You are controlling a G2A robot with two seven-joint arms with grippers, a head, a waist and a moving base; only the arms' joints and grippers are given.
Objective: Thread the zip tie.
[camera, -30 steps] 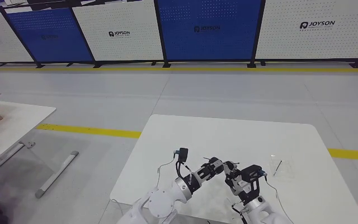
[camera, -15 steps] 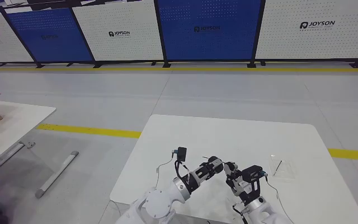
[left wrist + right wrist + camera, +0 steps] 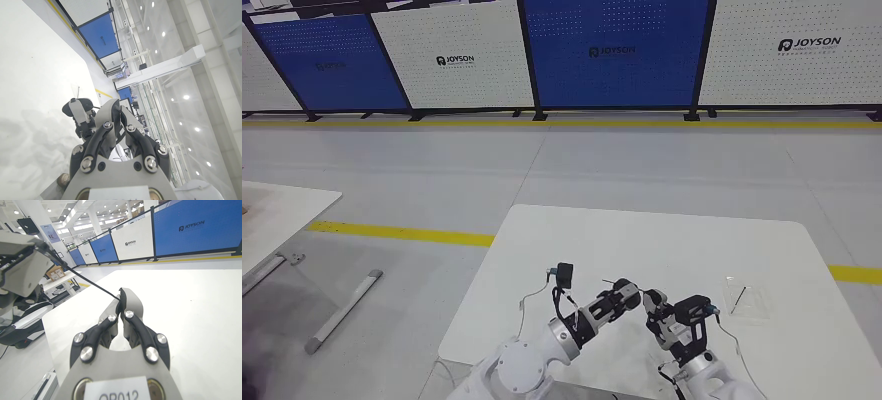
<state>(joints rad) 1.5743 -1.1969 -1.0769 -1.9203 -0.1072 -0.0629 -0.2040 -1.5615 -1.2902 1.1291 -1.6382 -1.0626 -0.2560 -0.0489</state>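
Plainly zip tie (image 3: 88, 280) in right hand (image 3: 120, 296)

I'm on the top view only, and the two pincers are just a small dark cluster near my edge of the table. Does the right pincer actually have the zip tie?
Observer: Yes. The right wrist view shows the right pincer shut on the black zip tie, with the strap leaving at its tips.
Operator: Where does the strap go from there?
Observer: It runs in a straight line across to the left pincer, which holds its other end.
Operator: Is the left one closed too?
Observer: Yes. In the left wrist view its fingers are pressed together at the tips. I cannot tell whether the strap has entered the head.
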